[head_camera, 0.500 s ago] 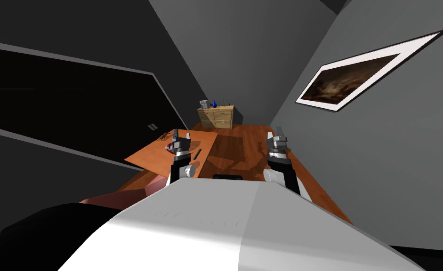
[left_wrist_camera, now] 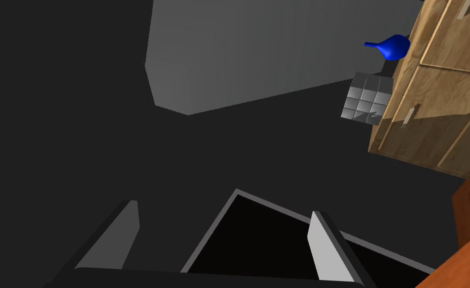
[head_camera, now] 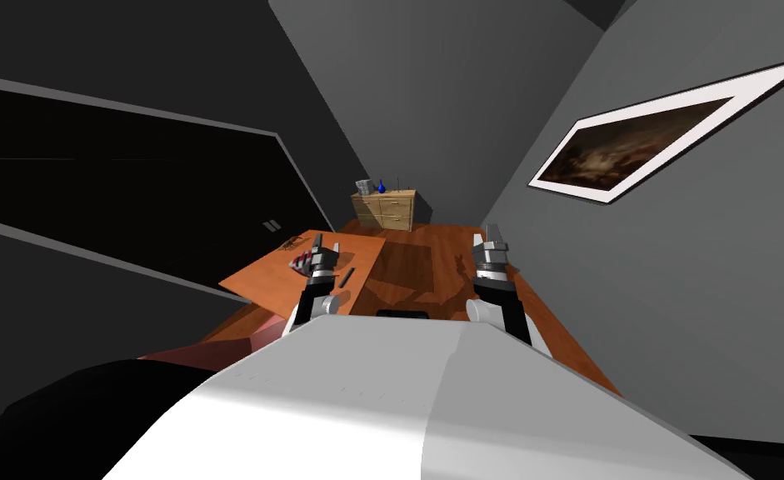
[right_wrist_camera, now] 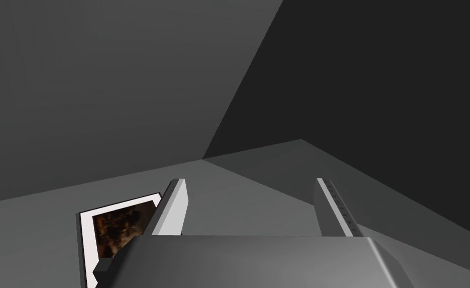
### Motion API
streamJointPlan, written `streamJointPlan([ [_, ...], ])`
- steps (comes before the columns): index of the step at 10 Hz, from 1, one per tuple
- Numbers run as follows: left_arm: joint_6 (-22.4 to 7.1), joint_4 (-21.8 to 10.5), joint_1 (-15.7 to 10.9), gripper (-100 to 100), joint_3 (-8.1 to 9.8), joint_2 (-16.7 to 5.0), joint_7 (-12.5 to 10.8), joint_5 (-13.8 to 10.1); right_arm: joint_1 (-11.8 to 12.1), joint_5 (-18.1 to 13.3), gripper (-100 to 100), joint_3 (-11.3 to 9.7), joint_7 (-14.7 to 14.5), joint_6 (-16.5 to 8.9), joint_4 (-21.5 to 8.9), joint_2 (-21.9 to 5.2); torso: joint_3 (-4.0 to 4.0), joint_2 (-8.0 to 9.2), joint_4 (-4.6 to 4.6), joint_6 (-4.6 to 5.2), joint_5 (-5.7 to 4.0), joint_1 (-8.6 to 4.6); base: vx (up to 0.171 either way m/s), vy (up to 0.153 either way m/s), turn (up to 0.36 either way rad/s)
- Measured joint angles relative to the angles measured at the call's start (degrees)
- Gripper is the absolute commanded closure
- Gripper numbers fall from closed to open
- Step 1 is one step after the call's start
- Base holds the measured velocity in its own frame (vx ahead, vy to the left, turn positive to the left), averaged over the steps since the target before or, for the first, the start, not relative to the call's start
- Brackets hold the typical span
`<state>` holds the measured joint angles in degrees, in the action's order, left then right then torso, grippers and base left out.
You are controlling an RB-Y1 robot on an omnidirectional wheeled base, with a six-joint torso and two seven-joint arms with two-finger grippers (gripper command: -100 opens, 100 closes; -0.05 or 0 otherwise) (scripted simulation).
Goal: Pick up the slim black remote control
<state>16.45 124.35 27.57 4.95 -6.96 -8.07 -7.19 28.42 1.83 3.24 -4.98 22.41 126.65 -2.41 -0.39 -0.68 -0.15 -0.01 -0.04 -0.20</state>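
Over desk, left gripper hangs released, slim black remote flat on desk near it; right gripper off to side, released too.

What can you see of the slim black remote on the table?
The remote is a slim, dark, straight bar; no buttons can be made out. It lies flat on the orange-brown table, near its edge, beside the left gripper, whose jaws stand open and apart from it. Only the table touches it.
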Motion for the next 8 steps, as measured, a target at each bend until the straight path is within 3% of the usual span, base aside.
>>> streamJointPlan([
  [6, -6.80, -4.42, 1.21, -100, 2.94, -5.08, -1.78, -2.49, -0.01, 0.00, 0, 0.00, 0.00, 0.00, 0.00, 0.00, 0.12, 0.21, 0.05, 0.00, 0.00, -0.01, 0.112, -0.056, 0.043],
  [8, -8.23, -7.34, 1.68, -100, 4.03, -7.08, -2.57, -3.55, -0.01, 0.00, 0, 0.00, 0.00, 0.00, 0.00, 0.00, 0.10, 0.18, 0.03, 0.00, 0.02, 0.13, 0.124, -0.027, 0.026],
])
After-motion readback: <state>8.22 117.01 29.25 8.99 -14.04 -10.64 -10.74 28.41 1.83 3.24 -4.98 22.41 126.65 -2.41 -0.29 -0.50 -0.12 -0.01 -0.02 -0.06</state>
